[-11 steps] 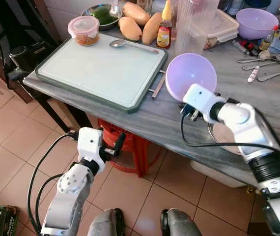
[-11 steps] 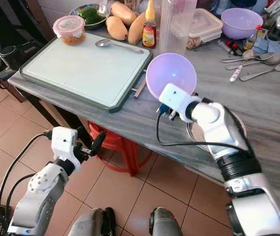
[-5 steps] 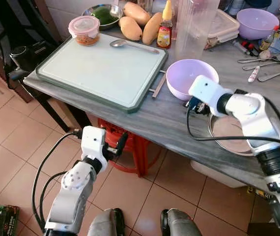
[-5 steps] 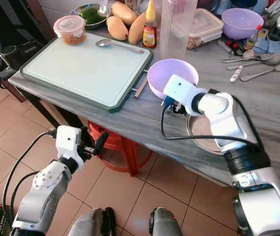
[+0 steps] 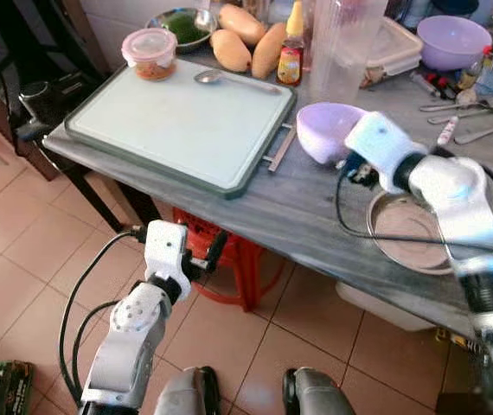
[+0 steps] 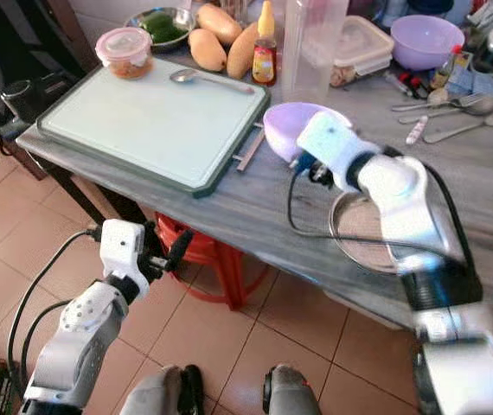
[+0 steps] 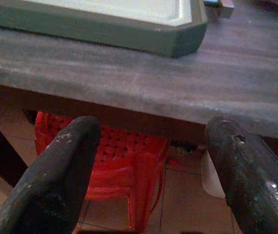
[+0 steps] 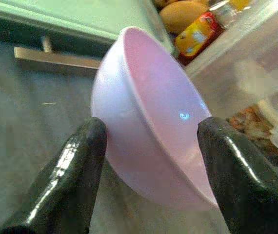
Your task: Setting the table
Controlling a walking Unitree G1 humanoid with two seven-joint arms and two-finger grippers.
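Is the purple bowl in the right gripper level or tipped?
Tipped: the purple bowl is tilted somewhat between the right gripper fingers, its opening facing mostly up.

- My two arms are silver, each ending in a white box-shaped wrist housing.
- A black cable loops from each wrist housing along the forearm.
- A black band rings my right forearm.
- My left gripper and right gripper each carry two long, glossy black fingers.
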